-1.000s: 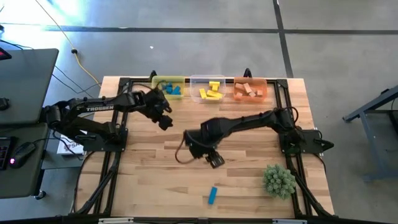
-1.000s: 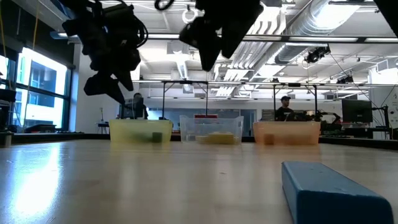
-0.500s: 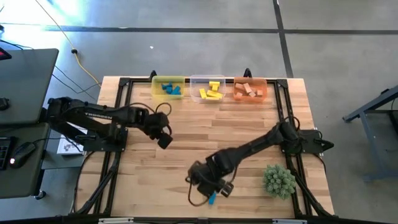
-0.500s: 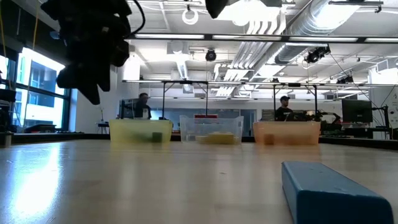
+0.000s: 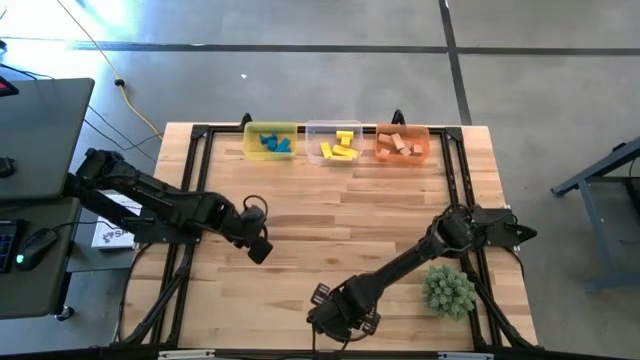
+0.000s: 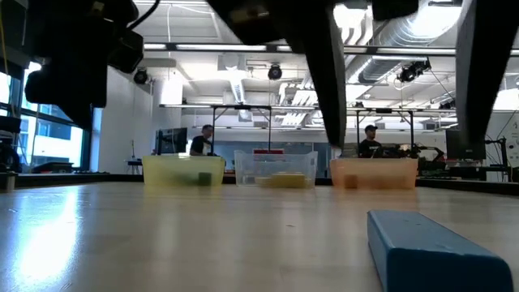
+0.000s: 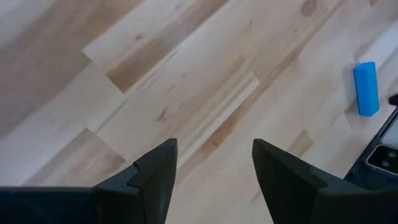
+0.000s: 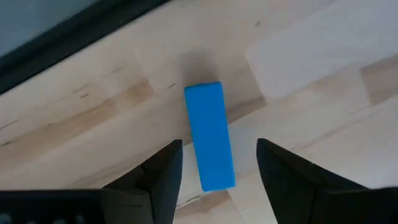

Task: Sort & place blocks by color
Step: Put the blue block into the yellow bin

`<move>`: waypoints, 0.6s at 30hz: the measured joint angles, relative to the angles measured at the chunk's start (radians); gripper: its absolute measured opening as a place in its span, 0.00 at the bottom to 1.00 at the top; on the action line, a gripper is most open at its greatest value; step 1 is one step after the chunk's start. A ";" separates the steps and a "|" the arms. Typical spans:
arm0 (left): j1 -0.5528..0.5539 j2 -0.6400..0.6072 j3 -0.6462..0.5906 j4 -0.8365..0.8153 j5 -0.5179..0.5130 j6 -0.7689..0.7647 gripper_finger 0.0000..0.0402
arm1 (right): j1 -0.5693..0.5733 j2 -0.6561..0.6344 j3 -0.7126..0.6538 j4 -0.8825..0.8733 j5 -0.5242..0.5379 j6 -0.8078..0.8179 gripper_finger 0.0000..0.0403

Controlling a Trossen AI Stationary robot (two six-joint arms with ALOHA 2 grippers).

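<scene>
From above, our right hand (image 5: 343, 322) hovers over the spot where the last blue bar lies; the left hand (image 5: 258, 249) waits farther off. Wrist view: the blue bar (image 8: 210, 135) sits between our spread fingers (image 8: 158, 174), long axis pointing straight ahead.

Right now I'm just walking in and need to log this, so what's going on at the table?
The right gripper hangs open over the last loose blue block, which lies flat between its fingers, not yet gripped. The left gripper is open over bare table, holding nothing. The other blocks sit sorted in the three bins at the far edge.
</scene>
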 joint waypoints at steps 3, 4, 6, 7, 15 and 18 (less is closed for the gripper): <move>-0.034 0.000 0.000 0.000 -0.018 -0.035 0.50 | -0.001 0.026 0.000 -0.004 0.008 0.013 0.48; -0.044 0.000 0.000 0.000 -0.021 -0.046 0.50 | -0.001 0.035 0.000 -0.007 0.014 0.022 0.48; -0.058 0.000 0.000 -0.001 -0.024 -0.064 0.50 | -0.004 0.052 0.000 -0.018 0.020 0.035 0.48; -0.065 0.000 0.000 0.000 -0.024 -0.065 0.50 | -0.006 0.060 0.000 -0.025 0.021 0.042 0.48; -0.093 0.000 0.000 -0.001 -0.035 -0.084 0.50 | -0.035 0.089 0.000 -0.059 0.049 0.061 0.48; -0.095 0.000 0.000 -0.001 -0.043 -0.086 0.50 | -0.043 0.089 0.000 -0.056 0.042 0.061 0.46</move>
